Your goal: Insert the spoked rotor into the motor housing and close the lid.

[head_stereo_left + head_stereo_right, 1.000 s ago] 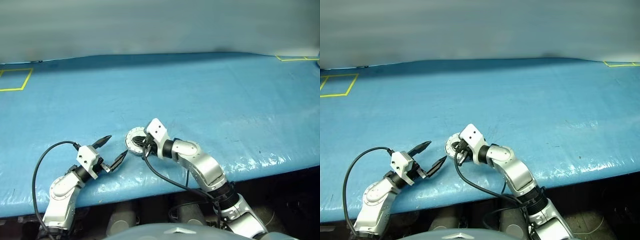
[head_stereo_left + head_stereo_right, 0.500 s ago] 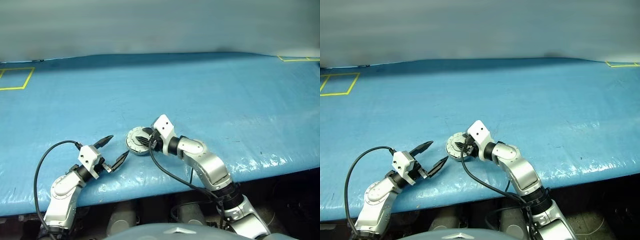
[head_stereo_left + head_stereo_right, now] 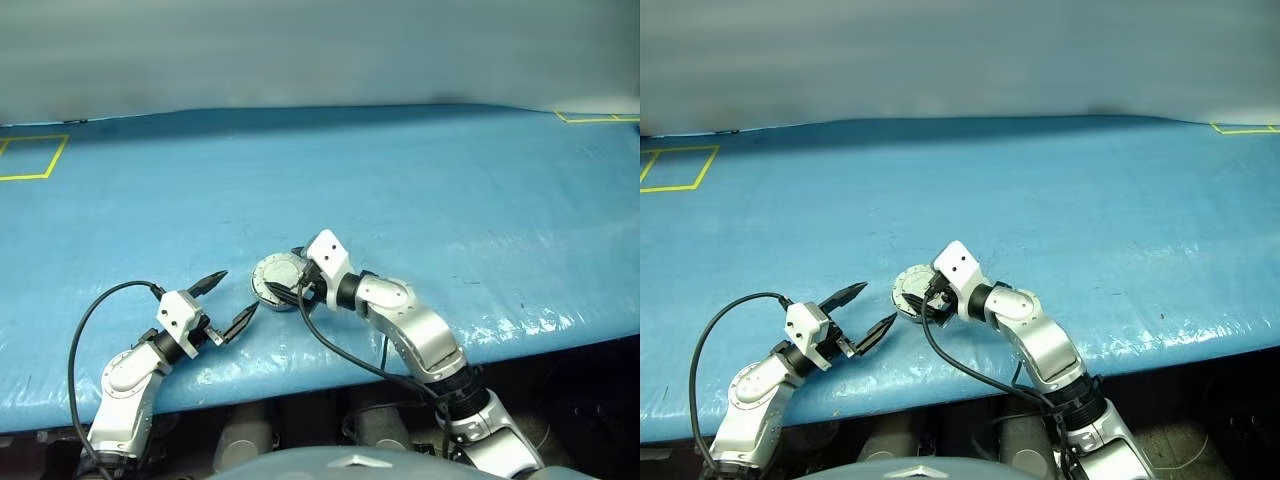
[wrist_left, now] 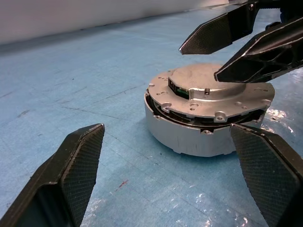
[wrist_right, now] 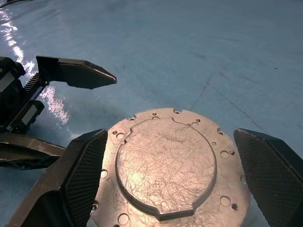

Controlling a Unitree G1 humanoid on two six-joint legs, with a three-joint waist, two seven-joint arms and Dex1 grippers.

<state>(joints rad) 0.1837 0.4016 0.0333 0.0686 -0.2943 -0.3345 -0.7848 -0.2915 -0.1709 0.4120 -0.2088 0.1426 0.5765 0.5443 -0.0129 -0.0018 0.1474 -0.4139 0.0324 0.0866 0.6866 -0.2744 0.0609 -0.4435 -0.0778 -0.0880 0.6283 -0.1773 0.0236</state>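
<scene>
Lid [image 4: 210, 94], a round silver metal disc with rim bolts, is seen between the spread fingers of the right gripper [image 5: 170, 182], unheld, resting slightly askew on the round silver motor housing [image 4: 189, 137]. Left gripper [image 3: 230, 300] stands open nearby. Closing is judged unfinished; pressing flush is called for.

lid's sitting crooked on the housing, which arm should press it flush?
Probably right: the right gripper is open directly over the lid, which rests tilted on the motor housing. The left gripper, also open, is off to the side.
</scene>
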